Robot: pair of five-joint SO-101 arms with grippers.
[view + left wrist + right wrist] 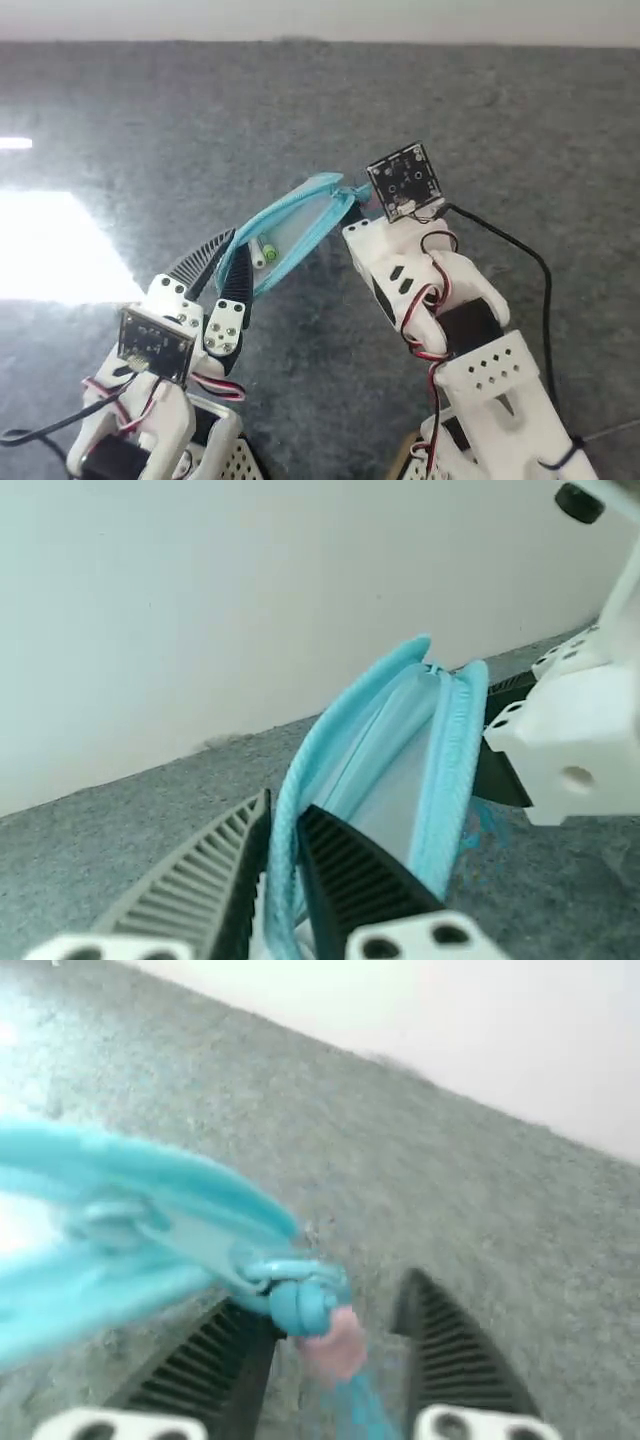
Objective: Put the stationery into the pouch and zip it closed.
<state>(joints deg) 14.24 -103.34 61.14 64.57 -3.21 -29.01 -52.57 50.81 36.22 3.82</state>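
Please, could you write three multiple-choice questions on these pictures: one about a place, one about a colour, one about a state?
1. Where is the pouch?
A. between the two grippers
B. far left of both grippers
C. far right of both grippers

2. What colour is the pouch?
A. red
B. light blue
C. black

3. How is the zip?
A. shut all along
B. open, stationery showing inside
C. torn off

Answers:
1 A: the left gripper pinches one edge and the right gripper is at the zip end.
2 B: its edges are light blue.
3 B: the two edges gape apart.
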